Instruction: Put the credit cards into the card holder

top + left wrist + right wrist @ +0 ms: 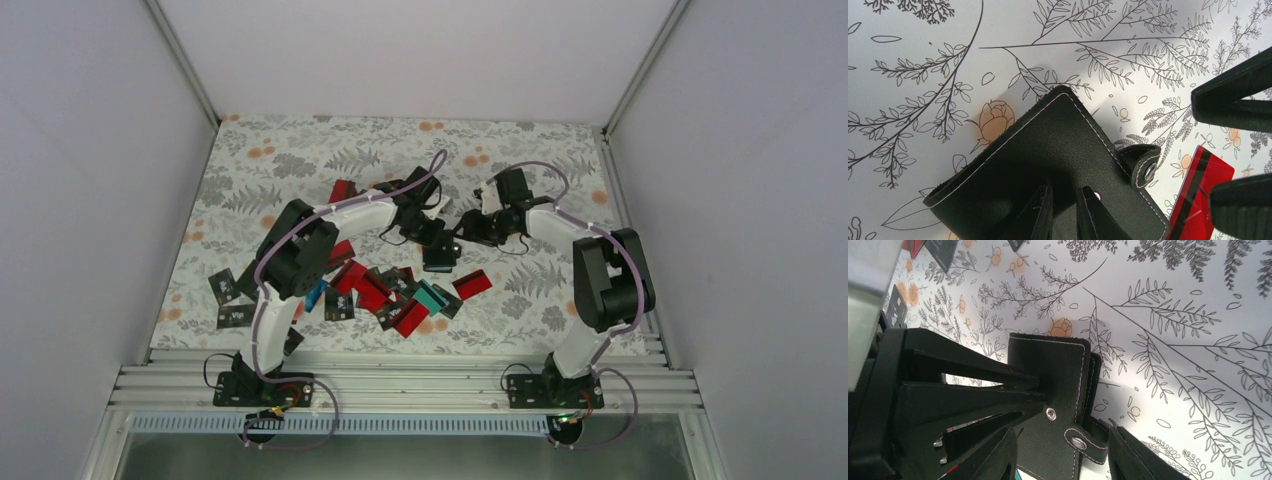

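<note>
Left hand [1066,197]: closed on the far part of the card holder [1048,145]. Both fingers pinch its black stitched cover, and I judge it is lifted off the bench [290,160].
Card holder: over the middle of the bench, just beyond the card pile and between my two hands.
Snap strap [1143,167]: loose at the holder's right edge, with stud and socket apart.
Right hand [1204,146]: jaws apart around the strap side, with nothing pinched that I can see.
Red card [1200,192]: just beside my right hand's lower finger. I cannot tell whether they touch.
Credit cards [385,295]: scattered near the middle of the bench, mostly red, some black. A teal one shows at the holder's near edge.
Step, as I judge it: spreading the holder open for a card.
Doing it well: grip firmly with the left but away from the mouth, so the pocket is not squeezed flat. Take the flap by its edge with the right, not the floppy strap, and peel slowly.
</note>
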Action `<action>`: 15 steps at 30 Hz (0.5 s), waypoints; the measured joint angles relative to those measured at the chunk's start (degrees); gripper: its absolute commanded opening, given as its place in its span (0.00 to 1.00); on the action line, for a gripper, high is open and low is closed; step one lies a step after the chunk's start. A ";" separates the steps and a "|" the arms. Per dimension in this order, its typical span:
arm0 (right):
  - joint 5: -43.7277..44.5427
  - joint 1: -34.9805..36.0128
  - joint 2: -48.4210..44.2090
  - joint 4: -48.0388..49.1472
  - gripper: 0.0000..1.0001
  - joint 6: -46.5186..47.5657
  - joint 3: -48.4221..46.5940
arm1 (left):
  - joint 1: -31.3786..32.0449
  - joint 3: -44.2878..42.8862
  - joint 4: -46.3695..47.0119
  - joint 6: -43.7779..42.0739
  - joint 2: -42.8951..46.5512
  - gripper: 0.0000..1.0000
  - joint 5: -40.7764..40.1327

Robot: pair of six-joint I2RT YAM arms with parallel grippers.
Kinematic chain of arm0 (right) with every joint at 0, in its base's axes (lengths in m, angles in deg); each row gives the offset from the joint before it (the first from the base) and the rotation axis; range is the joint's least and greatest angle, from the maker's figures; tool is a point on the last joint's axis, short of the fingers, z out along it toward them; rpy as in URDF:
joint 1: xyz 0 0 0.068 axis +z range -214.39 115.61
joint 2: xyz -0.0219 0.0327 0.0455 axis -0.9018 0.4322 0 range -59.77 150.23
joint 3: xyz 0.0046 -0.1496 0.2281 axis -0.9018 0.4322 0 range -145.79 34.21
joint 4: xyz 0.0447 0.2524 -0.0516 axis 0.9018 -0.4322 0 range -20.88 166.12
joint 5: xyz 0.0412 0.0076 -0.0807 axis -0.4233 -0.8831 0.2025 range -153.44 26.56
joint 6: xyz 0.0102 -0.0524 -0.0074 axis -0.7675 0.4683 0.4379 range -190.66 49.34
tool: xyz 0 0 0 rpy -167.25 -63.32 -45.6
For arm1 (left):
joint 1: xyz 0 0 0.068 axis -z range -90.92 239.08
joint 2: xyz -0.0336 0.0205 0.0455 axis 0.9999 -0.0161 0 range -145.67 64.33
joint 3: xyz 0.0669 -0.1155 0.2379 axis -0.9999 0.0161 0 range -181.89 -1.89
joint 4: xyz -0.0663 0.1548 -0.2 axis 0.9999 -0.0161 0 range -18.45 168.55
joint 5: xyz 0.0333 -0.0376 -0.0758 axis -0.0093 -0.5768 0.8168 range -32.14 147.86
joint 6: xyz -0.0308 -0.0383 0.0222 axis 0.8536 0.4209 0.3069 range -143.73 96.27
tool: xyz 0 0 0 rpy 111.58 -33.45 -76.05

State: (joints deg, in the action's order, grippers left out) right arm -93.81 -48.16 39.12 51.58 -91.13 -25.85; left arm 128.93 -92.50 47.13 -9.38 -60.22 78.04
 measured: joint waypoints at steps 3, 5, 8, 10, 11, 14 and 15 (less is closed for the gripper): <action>-0.33 0.55 0.09 0.04 0.46 -0.07 0.31 | 0.44 -0.57 -0.68 0.02 -0.11 0.16 -1.20; -0.68 1.11 0.09 0.11 0.43 -0.52 0.72 | 0.79 -0.94 -1.11 0.04 -0.17 0.16 -2.14; -0.20 2.25 0.00 0.22 0.40 -1.92 1.36 | 1.16 -1.09 -1.38 0.26 -0.15 0.16 -3.19; 1.57 3.43 -0.33 0.13 0.37 -3.74 1.77 | 1.29 -0.92 -1.20 0.70 0.00 0.16 -3.63; 2.69 4.09 -0.57 0.07 0.35 -4.59 1.88 | 1.33 -0.59 -0.96 1.01 0.17 0.16 -3.80; 6.19 5.77 -1.29 -0.39 0.33 -7.21 1.97 | 1.44 1.07 0.74 1.79 1.01 0.16 -4.31; 7.48 6.27 -1.49 -0.48 0.33 -8.13 1.97 | 1.51 1.73 1.53 2.01 1.33 0.16 -4.42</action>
State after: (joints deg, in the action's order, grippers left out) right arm -86.34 -41.89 37.64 51.10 -99.26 -23.88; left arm 130.44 -90.77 48.66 -7.37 -58.89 73.63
